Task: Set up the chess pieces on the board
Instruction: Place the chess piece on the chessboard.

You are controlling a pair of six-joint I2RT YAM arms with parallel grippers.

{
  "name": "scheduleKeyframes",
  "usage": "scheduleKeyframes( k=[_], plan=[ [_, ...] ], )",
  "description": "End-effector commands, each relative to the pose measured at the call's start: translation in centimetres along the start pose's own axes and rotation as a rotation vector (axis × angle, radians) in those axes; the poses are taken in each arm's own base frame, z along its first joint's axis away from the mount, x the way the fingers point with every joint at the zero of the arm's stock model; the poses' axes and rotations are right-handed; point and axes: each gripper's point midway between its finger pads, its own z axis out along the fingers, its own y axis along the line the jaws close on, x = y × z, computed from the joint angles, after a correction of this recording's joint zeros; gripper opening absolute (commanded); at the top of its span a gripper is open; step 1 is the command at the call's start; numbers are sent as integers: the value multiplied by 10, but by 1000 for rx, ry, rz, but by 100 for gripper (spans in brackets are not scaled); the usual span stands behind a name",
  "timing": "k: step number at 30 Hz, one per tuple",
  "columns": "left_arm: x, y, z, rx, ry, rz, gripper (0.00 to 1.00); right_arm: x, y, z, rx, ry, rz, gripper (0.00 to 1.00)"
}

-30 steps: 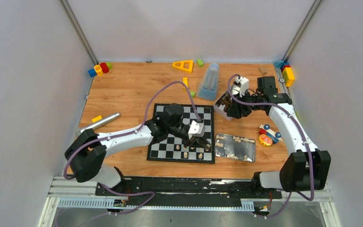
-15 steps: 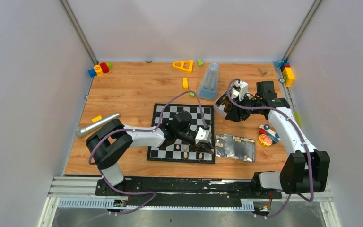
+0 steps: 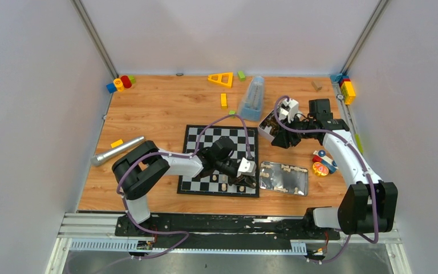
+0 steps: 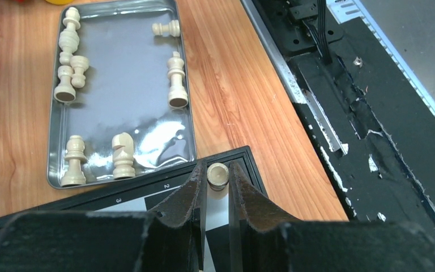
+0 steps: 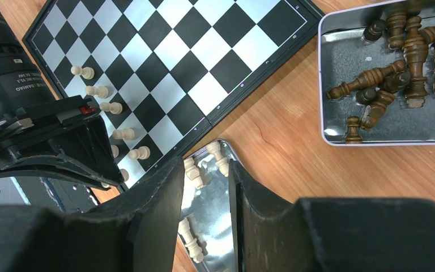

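at board (image 4: 141,190) corner, left hand (image 4: 217,168) pinching chessman (image 4: 217,176)

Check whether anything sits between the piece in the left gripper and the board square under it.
Nothing visible does. The left gripper holds the pale piece at the board's near right corner, and the square showing between its fingers is bare.

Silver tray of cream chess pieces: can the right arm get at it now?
Probably yes. The silver tray lies uncovered ahead of the open right gripper; the left gripper, holding a cream chess piece, is beside it, not over it.
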Motion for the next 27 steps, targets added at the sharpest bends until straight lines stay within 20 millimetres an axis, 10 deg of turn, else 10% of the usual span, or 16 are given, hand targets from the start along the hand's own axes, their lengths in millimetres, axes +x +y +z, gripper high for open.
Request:
scheduleKeyframes(
  k=[1,27],
  plan=[
    [-6,8,4,-3,1,61,11,-12,4,-4,-17,-55,-47,35],
    [8,1,5,31,45,50,17,-9,5,-3,-24,-45,-43,36]
  ],
)
